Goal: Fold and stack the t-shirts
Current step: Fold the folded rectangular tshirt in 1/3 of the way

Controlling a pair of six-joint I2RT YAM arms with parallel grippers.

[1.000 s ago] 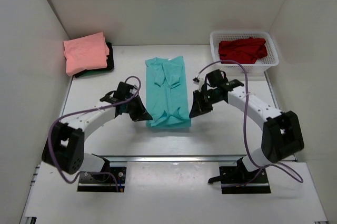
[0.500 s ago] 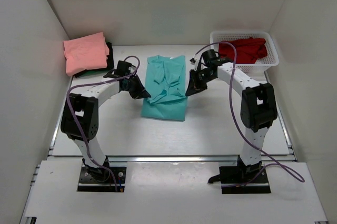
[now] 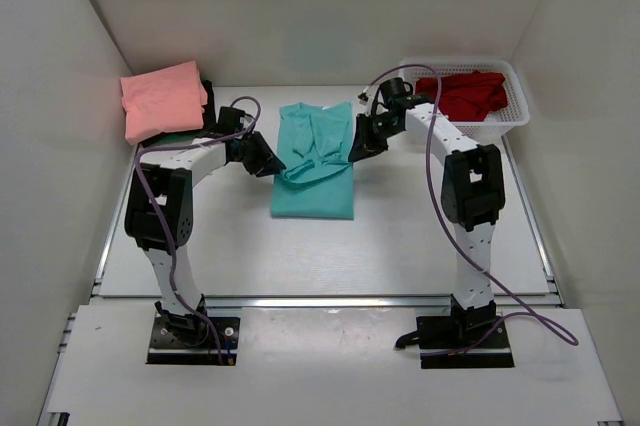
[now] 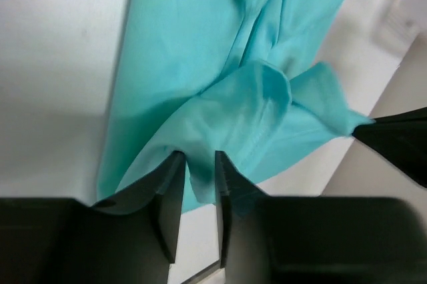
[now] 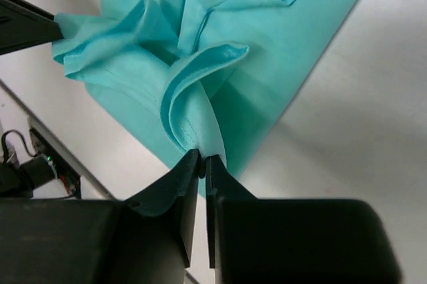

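At mid-table, teal t-shirt (image 3: 313, 186) hem folded farther back, left end effector (image 4: 198, 161) ajar, right end effector (image 5: 202, 159) pinching it.

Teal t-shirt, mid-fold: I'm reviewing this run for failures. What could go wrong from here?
1. The left gripper stands parted around the hem of the teal t-shirt while the right gripper pinches it shut; uneven release may skew the fold.
2. The raised hem is bunched in loops, not flat, so it could settle wrinkled or flop back.
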